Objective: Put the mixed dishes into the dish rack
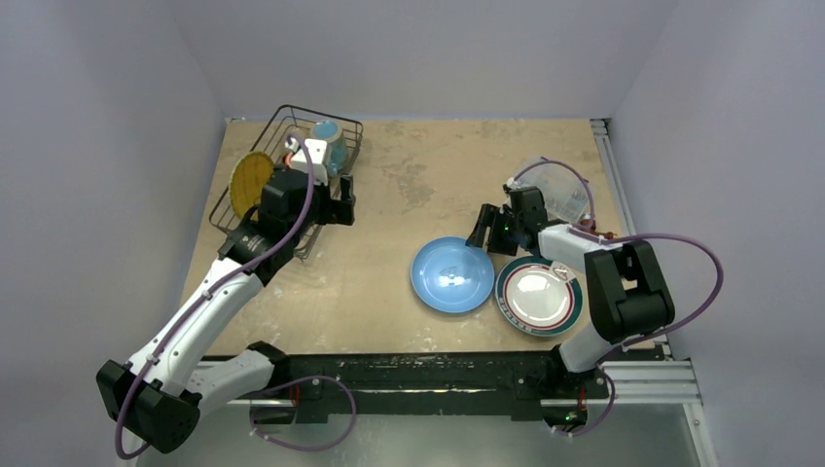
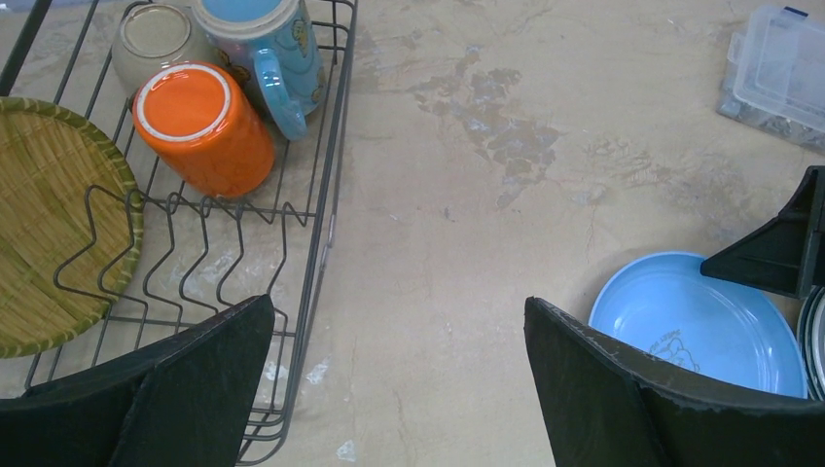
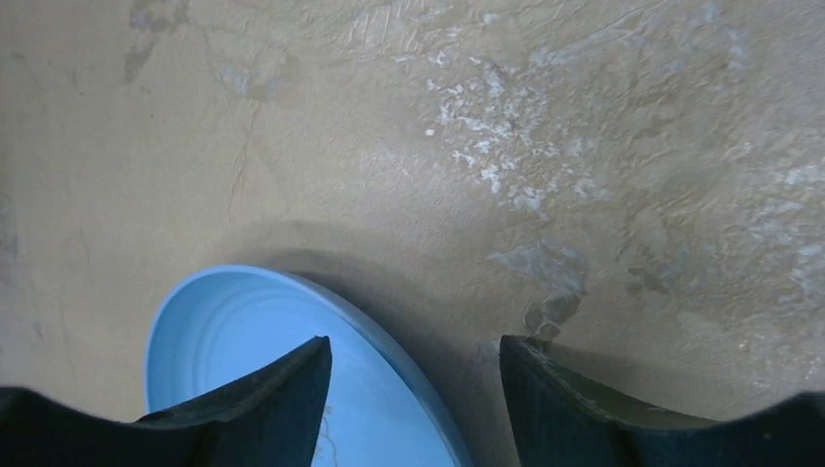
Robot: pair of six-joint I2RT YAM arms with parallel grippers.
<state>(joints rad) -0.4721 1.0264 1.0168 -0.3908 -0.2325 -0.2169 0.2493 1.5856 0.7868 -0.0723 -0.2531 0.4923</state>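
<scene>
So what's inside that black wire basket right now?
The dish rack holds an orange cup upside down, a cream cup, a blue mug, and a yellow woven plate leaning against the wire prongs. Its near end is hidden behind the left fingers.

— What sort of place is this?
— A robot lab, a test cell. The left arm (image 1: 195, 321) and right arm (image 1: 632, 292) are bolted to a metal rail (image 1: 438, 375) at the near edge of a table (image 1: 438, 156), and purple cables (image 1: 719, 277) loop off them.
— Not a kitchen? I see a rack (image 1: 287, 122) with cups (image 2: 199, 126), and plates (image 1: 452, 275).
— Those look like props. Plain grey walls (image 1: 107, 117) box the table in on three sides, the top is scuffed bare board, and a clear parts box (image 2: 783, 68) sits at the far right.
</scene>
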